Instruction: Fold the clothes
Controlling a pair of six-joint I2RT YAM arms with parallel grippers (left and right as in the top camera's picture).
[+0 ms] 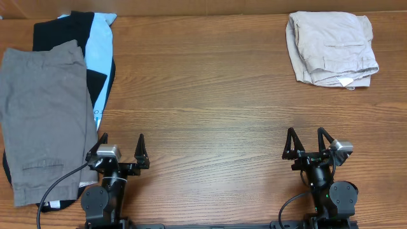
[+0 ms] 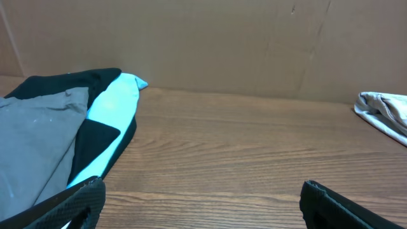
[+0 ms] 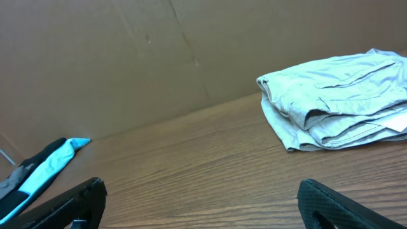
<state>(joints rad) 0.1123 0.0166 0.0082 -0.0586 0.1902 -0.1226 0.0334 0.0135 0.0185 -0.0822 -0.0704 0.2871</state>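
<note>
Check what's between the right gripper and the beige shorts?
Nothing: only bare table lies between the right gripper and the folded beige shorts. The overhead view shows it; the right wrist view agrees, with wood running up to the shorts.

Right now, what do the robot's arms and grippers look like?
Both are black. The left gripper and right gripper each have two pointed, triangular fingers, a silver camera module at the wrist and a round joint housing. A black cable loops off each arm.
</note>
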